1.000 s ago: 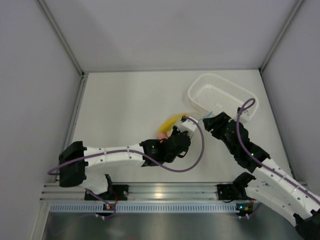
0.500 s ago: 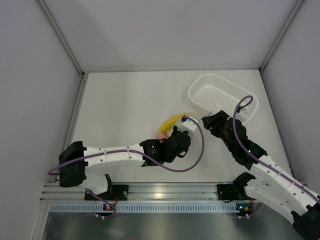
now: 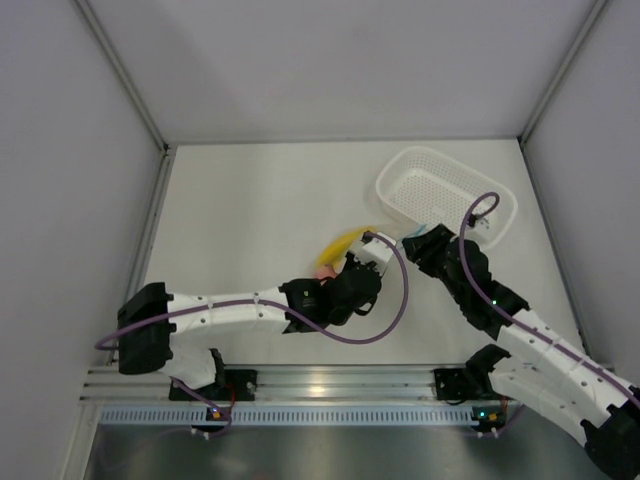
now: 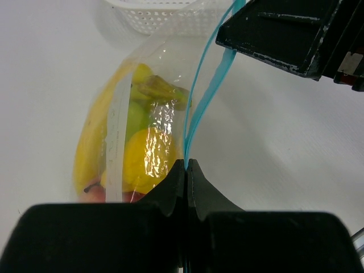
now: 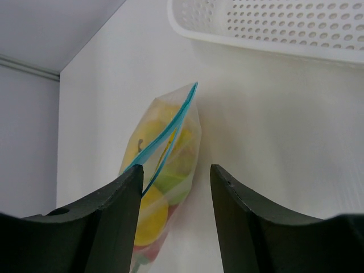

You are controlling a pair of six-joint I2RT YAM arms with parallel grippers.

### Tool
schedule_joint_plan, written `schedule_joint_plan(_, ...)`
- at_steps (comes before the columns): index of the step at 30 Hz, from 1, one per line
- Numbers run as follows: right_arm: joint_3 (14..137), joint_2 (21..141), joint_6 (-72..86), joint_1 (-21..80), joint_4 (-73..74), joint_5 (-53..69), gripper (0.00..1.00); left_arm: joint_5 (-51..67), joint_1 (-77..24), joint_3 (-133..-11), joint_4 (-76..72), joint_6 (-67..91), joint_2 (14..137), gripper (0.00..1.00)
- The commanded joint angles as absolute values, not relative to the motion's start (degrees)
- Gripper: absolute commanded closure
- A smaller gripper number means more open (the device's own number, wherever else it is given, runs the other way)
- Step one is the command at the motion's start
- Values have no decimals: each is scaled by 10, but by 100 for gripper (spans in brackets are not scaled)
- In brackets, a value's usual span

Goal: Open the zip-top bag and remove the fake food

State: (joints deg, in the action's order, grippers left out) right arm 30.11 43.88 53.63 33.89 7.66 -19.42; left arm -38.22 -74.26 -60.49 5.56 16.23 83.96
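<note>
The zip-top bag (image 4: 162, 68) is clear, and its light blue zip strip (image 4: 207, 91) runs away from my left gripper (image 4: 187, 165), which is shut on the strip's near end. Through the plastic the fake food shows: a yellow banana (image 4: 91, 142), a green pear (image 4: 135, 118) and a round yellow fruit (image 4: 145, 159). My right gripper (image 5: 176, 170) is open at the strip's far end. The strip (image 5: 165, 128) is slightly parted there and lies against the left finger (image 5: 114, 210). From above, the bag (image 3: 345, 243) lies beyond the left gripper (image 3: 372, 250), away from the right gripper (image 3: 415, 243).
A white perforated basket (image 3: 447, 195) stands just behind the right gripper at the back right, with nothing in it. Its wall (image 5: 273, 23) lies close beyond the bag. Grey walls enclose the white table on three sides.
My right gripper has edged left toward the bag's zip end and its jaws have narrowed a little. The left gripper and the bag have held still.
</note>
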Motion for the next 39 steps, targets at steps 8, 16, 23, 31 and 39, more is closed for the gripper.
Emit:
schedule_joint_plan(8,293,470,545,326,5,-180,52,-363,-745,-628,13,178,815,100)
schedule_joint_plan(16,299,505,562,326,-48,-141,84,-335,-746,-613,6,174,813,100)
schedule_joint_plan(23,298,484,548,326,-30,-135,100,-379,-744,-633,6,151,826,15)
schedule_joint_plan(31,307,450,512,326,-2,-132,100,-352,-729,-707,32,123,847,4)
schedule_joint_plan(39,316,432,484,327,24,-120,100,-297,-698,-755,87,127,888,24)
